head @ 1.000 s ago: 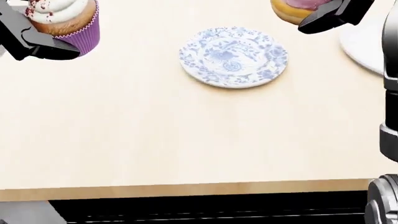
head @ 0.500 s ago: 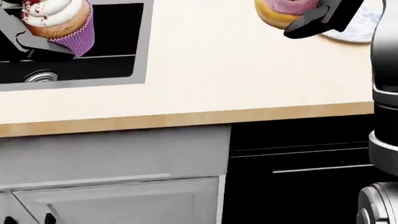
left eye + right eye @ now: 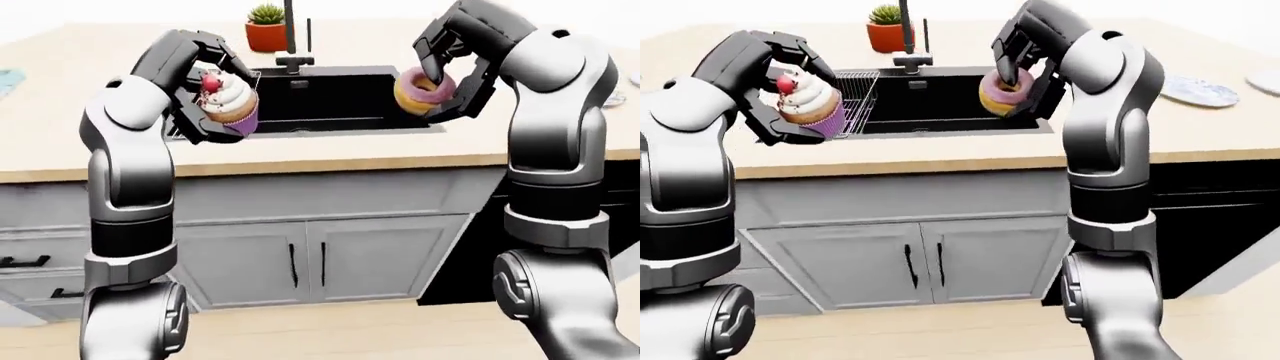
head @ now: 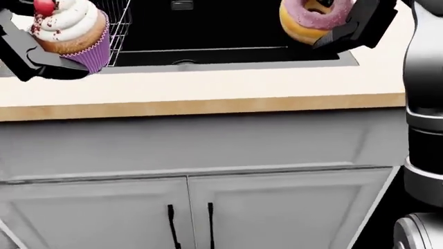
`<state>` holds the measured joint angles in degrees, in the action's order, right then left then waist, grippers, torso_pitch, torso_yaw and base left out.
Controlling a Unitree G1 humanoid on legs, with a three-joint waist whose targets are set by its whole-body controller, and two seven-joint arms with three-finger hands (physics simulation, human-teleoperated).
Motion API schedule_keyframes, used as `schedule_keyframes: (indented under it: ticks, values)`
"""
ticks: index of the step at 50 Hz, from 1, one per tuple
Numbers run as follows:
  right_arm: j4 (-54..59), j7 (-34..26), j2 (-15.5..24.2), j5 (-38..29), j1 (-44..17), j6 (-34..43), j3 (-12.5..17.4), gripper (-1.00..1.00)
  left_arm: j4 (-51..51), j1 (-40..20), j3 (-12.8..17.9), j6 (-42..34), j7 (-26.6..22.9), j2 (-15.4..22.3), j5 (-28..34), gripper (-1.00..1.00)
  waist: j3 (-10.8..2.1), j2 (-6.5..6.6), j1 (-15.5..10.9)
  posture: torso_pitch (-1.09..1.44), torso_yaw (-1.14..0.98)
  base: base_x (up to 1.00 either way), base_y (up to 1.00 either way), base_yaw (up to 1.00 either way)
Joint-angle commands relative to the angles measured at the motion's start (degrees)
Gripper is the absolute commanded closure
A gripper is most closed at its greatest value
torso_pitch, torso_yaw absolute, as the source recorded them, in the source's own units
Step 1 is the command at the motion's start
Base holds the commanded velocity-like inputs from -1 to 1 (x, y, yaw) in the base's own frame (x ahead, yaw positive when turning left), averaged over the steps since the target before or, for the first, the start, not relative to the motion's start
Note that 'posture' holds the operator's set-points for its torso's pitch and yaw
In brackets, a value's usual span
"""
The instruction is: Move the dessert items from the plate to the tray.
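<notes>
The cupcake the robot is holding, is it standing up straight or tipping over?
Nearly upright. The cupcake sits in the left hand with its cherry on top and purple wrapper below, leaning only slightly.

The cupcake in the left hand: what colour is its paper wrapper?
Purple. The cupcake wrapper shows best in the head view, below white frosting.

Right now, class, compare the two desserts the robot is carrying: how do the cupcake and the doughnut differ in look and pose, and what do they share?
The cupcake has white swirled frosting, a red cherry and a purple wrapper; the doughnut is a tan ring with pink icing. The cupcake sits roughly upright, while the doughnut is tilted on edge. The cupcake is in the left hand, the doughnut in the right hand. Both are gripped and held in the air by the black sink.
</notes>
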<state>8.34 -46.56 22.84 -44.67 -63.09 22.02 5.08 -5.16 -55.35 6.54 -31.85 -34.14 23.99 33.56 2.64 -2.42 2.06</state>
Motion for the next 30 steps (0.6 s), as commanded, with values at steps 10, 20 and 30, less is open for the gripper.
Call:
schedule_keyframes:
  ticks: [10, 20, 30]
  values:
    - [-2.3, -0.3, 0.3, -0.1, -3.0, 0.7, 0.0, 1.0, 3.2, -3.7, 1.5, -0.8, -0.4, 2.2, 0.3, 1.0, -0.81, 6.76, -1.4, 0.0, 0.0, 0.03, 1.0, 0.0]
    - [-3.9, -1.3, 0.5, -0.2, -1.4, 0.6, 0.3, 1.0, 3.2, -4.0, 1.3, -0.9, -0.8, 2.2, 0.3, 1.0, -1.42, -1.2, -0.9, 0.0, 0.0, 0.04, 1.0, 0.0]
    - [-3.9, -1.5, 0.5, 0.2, -2.0, 1.2, 0.3, 1.0, 3.4, -3.9, 1.3, -1.2, -0.9, 1.9, 0.4, 1.0, -2.86, 10.68, -1.3, 0.0, 0.0, 0.04, 1.0, 0.0]
